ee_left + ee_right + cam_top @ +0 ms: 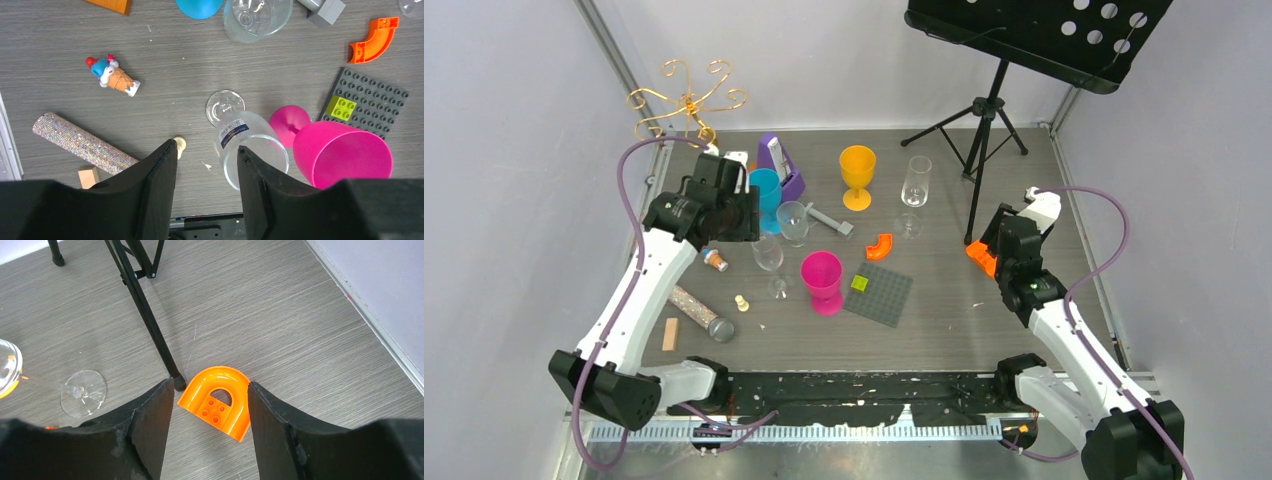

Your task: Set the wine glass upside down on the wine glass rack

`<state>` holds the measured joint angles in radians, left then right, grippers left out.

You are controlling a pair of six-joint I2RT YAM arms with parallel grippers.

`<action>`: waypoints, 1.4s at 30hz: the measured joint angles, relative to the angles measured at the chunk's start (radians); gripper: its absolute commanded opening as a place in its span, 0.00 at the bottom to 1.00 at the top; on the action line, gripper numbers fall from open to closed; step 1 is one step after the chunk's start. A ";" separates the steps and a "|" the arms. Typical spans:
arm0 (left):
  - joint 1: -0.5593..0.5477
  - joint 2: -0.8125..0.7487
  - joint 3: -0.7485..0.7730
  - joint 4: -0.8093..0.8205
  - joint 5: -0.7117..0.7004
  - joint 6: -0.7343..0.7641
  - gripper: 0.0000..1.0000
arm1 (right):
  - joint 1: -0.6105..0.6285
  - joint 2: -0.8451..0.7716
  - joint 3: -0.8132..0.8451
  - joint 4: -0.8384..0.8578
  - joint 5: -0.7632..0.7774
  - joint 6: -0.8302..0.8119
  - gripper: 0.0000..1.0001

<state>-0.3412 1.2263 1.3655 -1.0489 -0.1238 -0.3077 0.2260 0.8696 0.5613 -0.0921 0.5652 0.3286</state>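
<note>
The wine glass (240, 132) looks light, slick and breakable, probably best pinched gently at its thin stem; the left claw (207, 150) and right claw (210, 385) both stand apart, empty.

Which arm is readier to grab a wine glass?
Left. The left gripper hangs open beside a clear wine glass, nearer the rack; the right gripper hovers over an orange arch.

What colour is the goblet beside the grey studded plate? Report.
Pink goblet; left wrist view.
</note>
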 measured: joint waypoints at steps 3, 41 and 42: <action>-0.006 0.013 0.001 -0.005 -0.006 0.006 0.44 | 0.000 0.000 0.000 -0.002 -0.005 -0.010 0.61; -0.019 0.082 -0.005 -0.012 0.014 0.062 0.00 | 0.000 0.021 0.022 -0.008 -0.087 -0.043 0.76; -0.019 0.082 -0.003 -0.018 0.014 0.062 0.00 | 0.000 0.021 0.028 -0.008 -0.097 -0.043 0.76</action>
<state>-0.3599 1.3079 1.3628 -1.0664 -0.1101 -0.2455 0.2260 0.8906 0.5892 -0.1001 0.4679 0.2852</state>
